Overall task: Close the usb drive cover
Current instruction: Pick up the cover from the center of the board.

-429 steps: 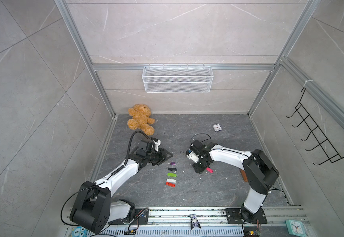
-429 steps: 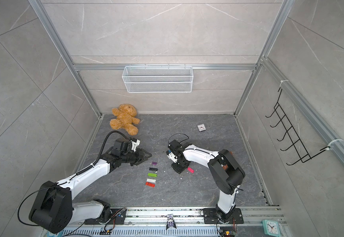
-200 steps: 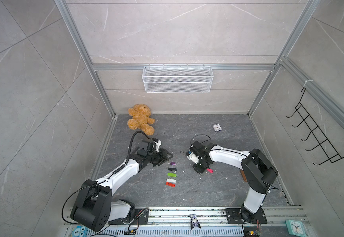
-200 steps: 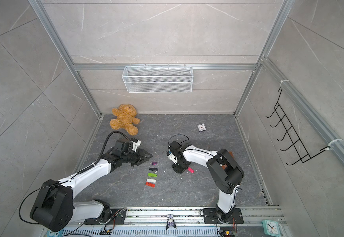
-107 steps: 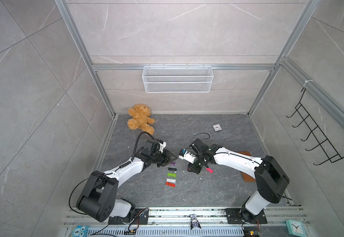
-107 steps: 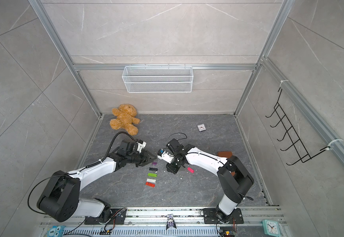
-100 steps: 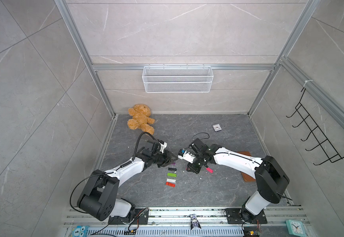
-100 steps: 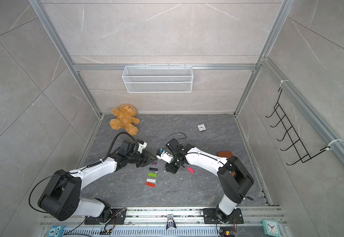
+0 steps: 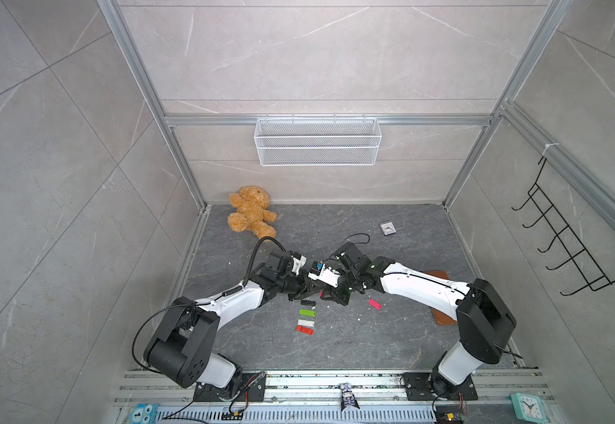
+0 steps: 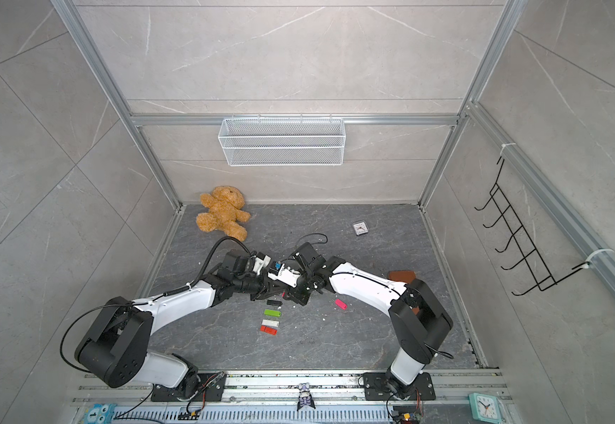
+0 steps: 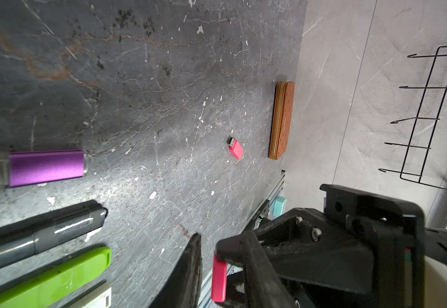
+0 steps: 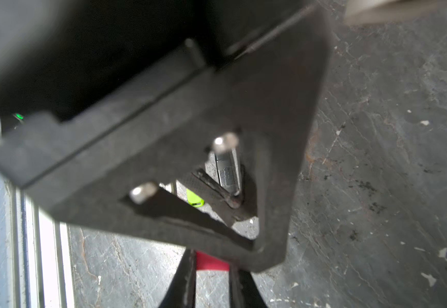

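**Claw state.** My right claw (image 12: 212,280) is clamped narrow on the pink cover (image 12: 211,262). The cover sits between both of its fingers and protrudes from the tips.

In the left wrist view the same pink cover (image 11: 219,277) stands just beside one finger (image 11: 189,269) of my left claw (image 9: 304,290), with a slim gap between them. I cannot tell whether my left claw is gripping anything, though both of its fingers can be made out, one on each side of the cover.

**Position.** In both top views the two claws meet tip to tip over the middle of the bench (image 9: 372,348), at the far end of a row of drives.

**Task item.** The pink usb drive (image 11: 235,148) lies flat on the bench, well apart from the cover, with its metal plug bare. It lies between the claws and a brown wallet (image 11: 282,120).

**Row of drives:**
- purple drive (image 11: 46,167)
- grey drive (image 11: 46,234)
- green drive (image 11: 54,280)
- white drive (image 9: 305,323)
- red drive (image 9: 304,330)
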`<state>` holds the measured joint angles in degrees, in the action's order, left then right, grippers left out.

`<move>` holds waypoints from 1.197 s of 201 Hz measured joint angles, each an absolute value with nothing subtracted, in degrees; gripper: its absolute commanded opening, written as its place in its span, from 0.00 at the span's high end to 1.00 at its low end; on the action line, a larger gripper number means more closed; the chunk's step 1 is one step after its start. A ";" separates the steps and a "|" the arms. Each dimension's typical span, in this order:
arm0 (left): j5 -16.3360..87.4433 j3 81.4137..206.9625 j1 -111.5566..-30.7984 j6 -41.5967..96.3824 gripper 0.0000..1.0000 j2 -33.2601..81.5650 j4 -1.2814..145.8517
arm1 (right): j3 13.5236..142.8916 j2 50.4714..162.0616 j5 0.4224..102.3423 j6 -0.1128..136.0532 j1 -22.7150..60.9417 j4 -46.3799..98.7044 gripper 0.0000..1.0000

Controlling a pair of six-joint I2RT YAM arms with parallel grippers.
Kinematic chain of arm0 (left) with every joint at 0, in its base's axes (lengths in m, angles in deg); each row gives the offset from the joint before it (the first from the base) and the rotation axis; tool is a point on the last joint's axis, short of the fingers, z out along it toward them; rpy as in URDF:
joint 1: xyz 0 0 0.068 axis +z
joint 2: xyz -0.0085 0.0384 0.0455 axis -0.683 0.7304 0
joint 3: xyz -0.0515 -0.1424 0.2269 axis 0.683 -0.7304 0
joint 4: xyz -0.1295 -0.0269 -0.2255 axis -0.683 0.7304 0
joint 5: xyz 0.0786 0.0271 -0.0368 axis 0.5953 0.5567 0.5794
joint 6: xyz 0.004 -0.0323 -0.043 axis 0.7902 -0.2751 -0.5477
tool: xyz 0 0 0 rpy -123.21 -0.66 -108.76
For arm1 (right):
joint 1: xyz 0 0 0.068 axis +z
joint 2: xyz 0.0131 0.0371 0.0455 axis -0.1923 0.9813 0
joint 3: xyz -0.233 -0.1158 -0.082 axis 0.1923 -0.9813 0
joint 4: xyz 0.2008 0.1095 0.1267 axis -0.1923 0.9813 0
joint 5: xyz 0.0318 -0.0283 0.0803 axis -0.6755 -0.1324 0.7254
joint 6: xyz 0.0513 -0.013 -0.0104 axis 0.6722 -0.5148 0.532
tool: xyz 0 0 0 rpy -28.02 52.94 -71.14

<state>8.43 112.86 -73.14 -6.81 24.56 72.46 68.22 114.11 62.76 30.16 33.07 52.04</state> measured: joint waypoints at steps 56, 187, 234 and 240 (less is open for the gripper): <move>9.33 111.97 -72.97 -7.77 0.70 22.96 71.71 | 68.11 114.13 61.99 30.42 33.27 50.71 0.81; 9.92 109.43 -73.30 -8.77 0.73 21.15 71.41 | 64.46 114.09 61.73 33.02 33.25 43.39 0.81; 9.78 109.54 -73.41 -8.93 0.82 22.35 71.14 | 63.28 113.76 61.47 33.02 33.25 41.66 0.81; 9.78 109.54 -73.43 -8.93 0.83 22.48 71.10 | 63.19 113.69 61.47 33.02 33.23 41.53 0.81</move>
